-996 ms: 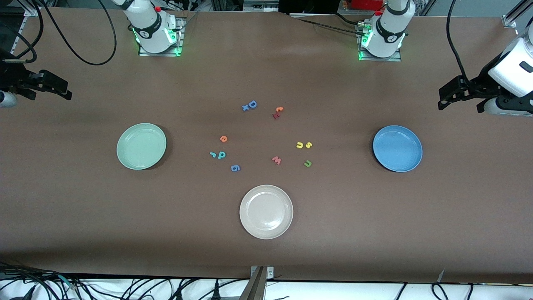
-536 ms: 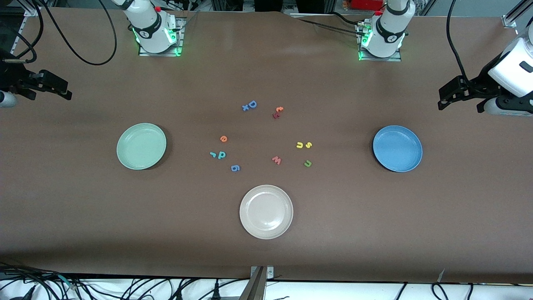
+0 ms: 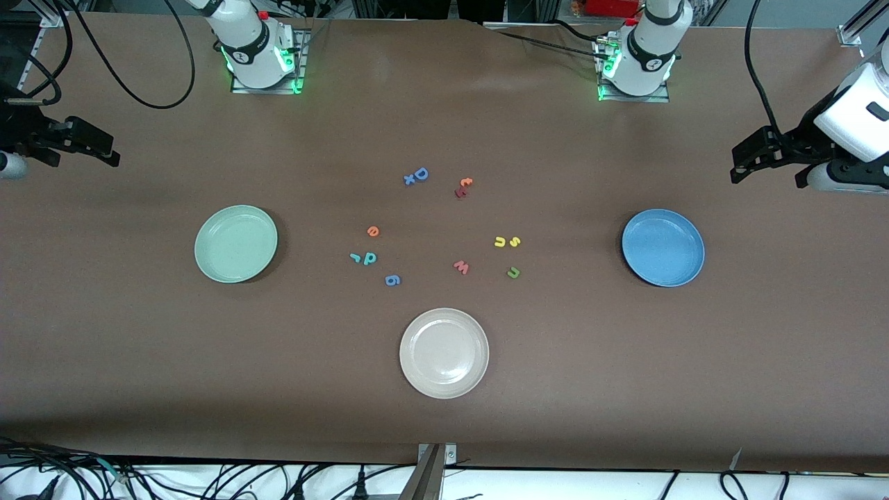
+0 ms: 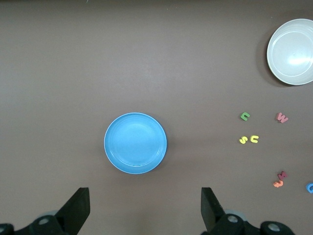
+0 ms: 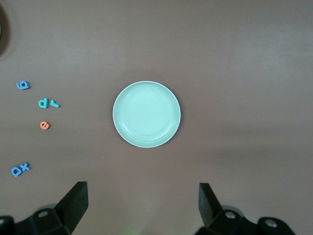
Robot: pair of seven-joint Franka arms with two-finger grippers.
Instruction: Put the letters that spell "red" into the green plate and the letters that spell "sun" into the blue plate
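The green plate (image 3: 236, 243) (image 5: 146, 114) lies toward the right arm's end of the table, the blue plate (image 3: 662, 248) (image 4: 135, 143) toward the left arm's end. Between them lie the orange e (image 3: 373, 231) (image 5: 44, 126), teal d (image 3: 370, 258) (image 5: 43, 103) and teal r (image 3: 355, 257) (image 5: 55, 104). Closer to the blue plate are the yellow u (image 3: 500, 242) (image 4: 254, 139), yellow s (image 3: 514, 242) (image 4: 242, 140) and green n (image 3: 513, 273) (image 4: 245, 116). My left gripper (image 3: 767, 175) (image 4: 145, 205) and right gripper (image 3: 83, 161) (image 5: 142, 203) hang open and empty over the table's two ends.
A beige-white plate (image 3: 444, 353) sits nearer the front camera than the letters. Other foam pieces lie among them: a blue 6 (image 3: 392, 280), a blue D with x (image 3: 417, 176), a red and orange pair (image 3: 463, 186) and a pink w (image 3: 461, 267).
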